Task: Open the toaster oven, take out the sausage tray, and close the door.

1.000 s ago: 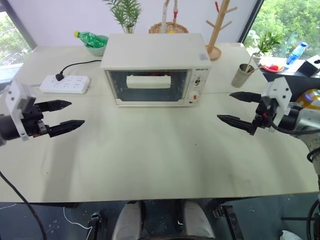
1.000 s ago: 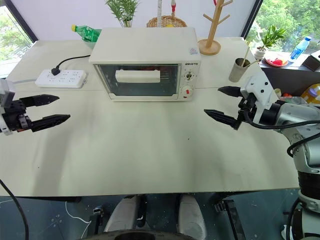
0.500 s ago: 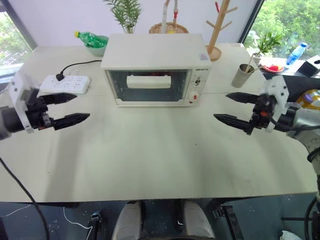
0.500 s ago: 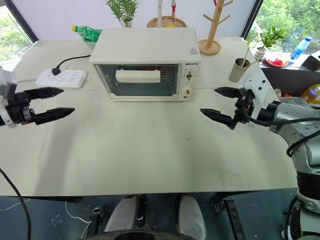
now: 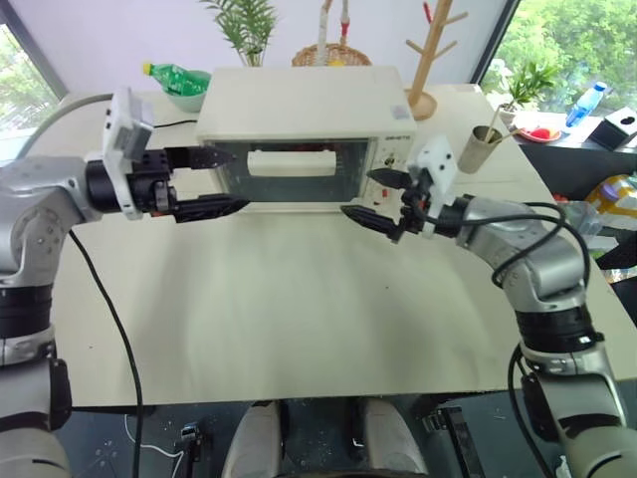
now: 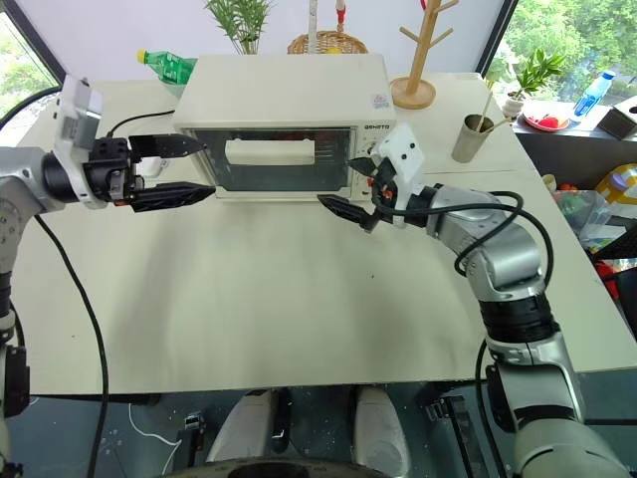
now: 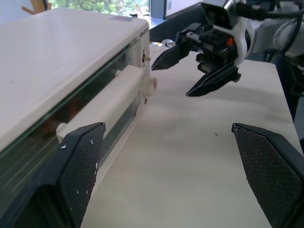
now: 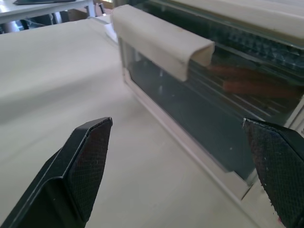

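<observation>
A robot's two hands flank the front of a toaster oven [image 5: 304, 124] at the far middle of a pale table [image 5: 299, 309], its door [image 5: 294, 171] shut. On the left, the left hand [image 5: 214, 182] hovers level at the door's left edge, black fingers [image 7: 81, 173] spread wide and holding nothing, pointing across the glass toward the other arm. That placement suggests it is lining up beside the long white bar handle [image 5: 293, 161], which sits high on the door so that a pull would swing the panel down and outward.

Through the glass in the right wrist view, reddish sausages [image 8: 247, 80] lie on a rack inside; the tray beneath them cannot be made out clearly, but it is judged to sit there, still to be removed.

On the right, the right hand [image 5: 373, 194] hangs before the door's right end, just in front of the dial panel [image 5: 390, 169], fingers likewise apart and empty. Neither hand touches the oven. With both set at the handle's ends, the opening step appears about to start; nothing of the task is yet done.
</observation>
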Controlling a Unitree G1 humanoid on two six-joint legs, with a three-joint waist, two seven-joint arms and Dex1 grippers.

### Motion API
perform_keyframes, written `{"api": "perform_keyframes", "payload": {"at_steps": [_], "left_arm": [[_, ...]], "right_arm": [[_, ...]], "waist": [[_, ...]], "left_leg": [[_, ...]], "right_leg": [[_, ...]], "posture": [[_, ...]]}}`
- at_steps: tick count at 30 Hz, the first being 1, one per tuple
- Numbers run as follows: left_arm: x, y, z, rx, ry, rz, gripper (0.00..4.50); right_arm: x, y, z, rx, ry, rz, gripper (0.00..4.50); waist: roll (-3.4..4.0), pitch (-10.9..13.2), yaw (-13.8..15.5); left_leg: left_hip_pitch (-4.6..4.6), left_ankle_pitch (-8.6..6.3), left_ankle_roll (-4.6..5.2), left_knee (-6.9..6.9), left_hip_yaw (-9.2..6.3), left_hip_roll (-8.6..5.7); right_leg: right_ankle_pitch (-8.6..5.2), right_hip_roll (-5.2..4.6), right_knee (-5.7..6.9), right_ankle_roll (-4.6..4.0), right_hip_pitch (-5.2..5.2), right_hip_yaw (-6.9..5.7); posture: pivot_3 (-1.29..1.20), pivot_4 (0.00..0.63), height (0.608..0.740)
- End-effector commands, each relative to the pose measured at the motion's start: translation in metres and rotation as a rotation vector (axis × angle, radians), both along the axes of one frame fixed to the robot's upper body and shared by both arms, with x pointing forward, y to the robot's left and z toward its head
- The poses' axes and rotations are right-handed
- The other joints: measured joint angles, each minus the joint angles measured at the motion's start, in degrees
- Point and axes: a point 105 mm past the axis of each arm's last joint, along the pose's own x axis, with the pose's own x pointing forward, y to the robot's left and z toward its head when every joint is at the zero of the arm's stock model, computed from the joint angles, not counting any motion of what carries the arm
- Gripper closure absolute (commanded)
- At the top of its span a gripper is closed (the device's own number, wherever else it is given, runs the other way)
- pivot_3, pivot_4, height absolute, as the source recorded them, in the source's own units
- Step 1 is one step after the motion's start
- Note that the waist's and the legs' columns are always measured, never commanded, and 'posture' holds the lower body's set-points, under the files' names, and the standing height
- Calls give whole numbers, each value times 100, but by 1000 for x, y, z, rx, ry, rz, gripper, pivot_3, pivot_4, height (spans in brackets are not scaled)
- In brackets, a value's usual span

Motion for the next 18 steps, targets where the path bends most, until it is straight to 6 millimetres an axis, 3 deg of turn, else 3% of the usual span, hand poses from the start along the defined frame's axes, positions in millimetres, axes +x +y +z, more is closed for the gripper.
{"api": "perform_keyframes", "payload": {"at_steps": [1,11,18], "left_arm": [[0,-2,10,3,-47,-23,30],[4,12,15,14,-57,16,30],[7,10,15,6,-62,22,30]], "right_arm": [[5,8,12,3,-64,14,0],[7,41,27,2,-119,132,0],[4,56,35,6,-137,195,0]], "waist": [[0,0,-8],[1,1,-107],[2,1,-117]], "left_leg": [[0,0,0,-1,0,0],[0,0,0,-1,-7,2],[0,0,0,-3,-8,2]], "right_leg": [[0,0,0,0,0,0],[0,3,4,0,-1,-3],[0,4,5,0,-2,-3]], "posture": [[0,150,740],[0,150,740],[0,150,740]]}}
